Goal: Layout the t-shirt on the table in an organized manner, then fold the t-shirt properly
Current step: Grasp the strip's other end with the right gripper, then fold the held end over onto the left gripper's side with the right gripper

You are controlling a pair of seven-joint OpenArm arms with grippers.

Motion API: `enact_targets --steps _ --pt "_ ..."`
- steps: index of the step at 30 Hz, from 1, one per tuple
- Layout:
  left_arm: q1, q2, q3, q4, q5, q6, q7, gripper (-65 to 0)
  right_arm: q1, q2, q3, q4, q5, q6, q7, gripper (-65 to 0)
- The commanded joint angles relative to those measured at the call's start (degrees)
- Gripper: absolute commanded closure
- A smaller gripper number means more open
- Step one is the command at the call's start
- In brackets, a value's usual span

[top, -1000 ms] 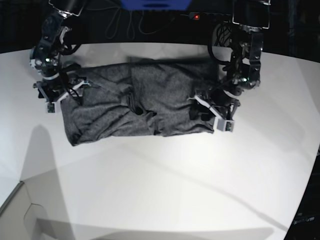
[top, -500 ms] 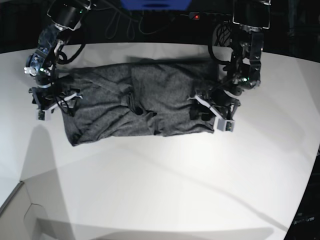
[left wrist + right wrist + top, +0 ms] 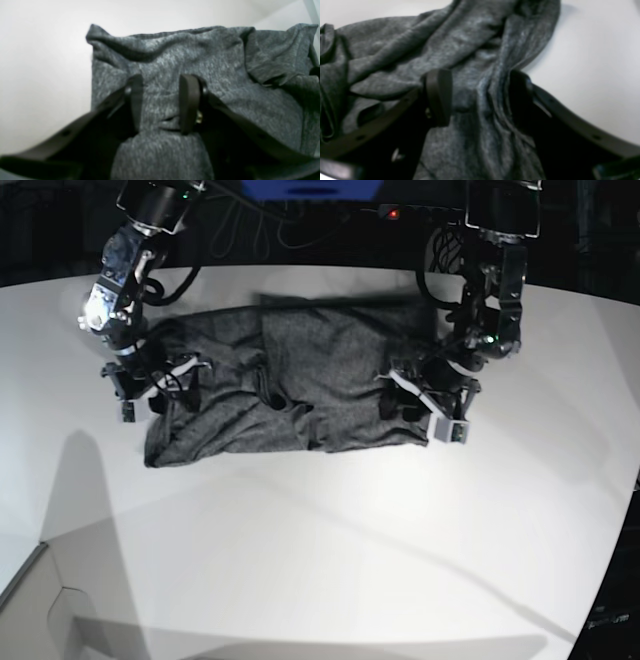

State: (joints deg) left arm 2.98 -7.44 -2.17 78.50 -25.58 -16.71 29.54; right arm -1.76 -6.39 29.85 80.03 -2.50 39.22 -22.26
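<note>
The t-shirt is dark heather-grey knit, lying on the white desk as a rough wide band, longer side to side than front to back; its surface is rumpled, with creases and a small dark pucker near the middle; the near edge runs fairly straight, the far edge lies close to the desk's curved far rim; one end is bunched into soft ridges, the other lies flatter with a folded corner; the desk is smooth, plain and far larger than the shirt.
</note>
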Motion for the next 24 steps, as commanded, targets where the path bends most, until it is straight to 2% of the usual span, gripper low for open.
enact_targets --steps 1,3,5,7,11,17,20,24 --pt "-0.5 -0.2 -0.2 0.9 -0.1 0.0 -0.1 -23.8 0.0 0.0 -0.1 0.2 -0.6 0.8 -2.4 -31.3" --pt "-0.5 -0.2 -0.2 0.9 -0.1 0.0 -0.1 -23.8 0.1 -0.1 -0.1 0.2 -0.6 0.8 -2.4 -30.8" --pt "-0.5 -0.2 -0.2 0.9 -0.1 0.0 -0.1 -23.8 0.3 -0.1 -0.2 0.1 -0.6 0.8 -2.4 -27.3" --pt "-0.5 -0.2 -0.2 0.9 -0.2 0.0 -0.1 -23.8 0.3 -0.1 -0.8 0.1 -0.6 0.8 -2.4 -20.2" --pt "-0.5 -0.2 -0.2 0.9 -0.4 0.0 -0.1 -23.8 0.3 -0.1 -1.7 0.3 -0.6 0.8 -2.4 0.0" --pt "-0.6 -0.1 -0.2 0.9 -0.2 0.0 -0.1 -23.8 -2.0 -1.3 -2.0 10.8 2.4 0.8 -2.4 0.0" --pt "-0.6 0.0 -0.2 0.9 -0.2 0.0 -0.1 -23.8 -4.4 -1.3 -6.2 17.4 2.5 0.8 -2.5 0.0" --pt "-0.5 -0.1 -0.2 0.9 -0.2 0.0 -0.1 -23.8 -9.9 -1.3 -14.9 27.5 2.5 0.8 -2.5 0.0"
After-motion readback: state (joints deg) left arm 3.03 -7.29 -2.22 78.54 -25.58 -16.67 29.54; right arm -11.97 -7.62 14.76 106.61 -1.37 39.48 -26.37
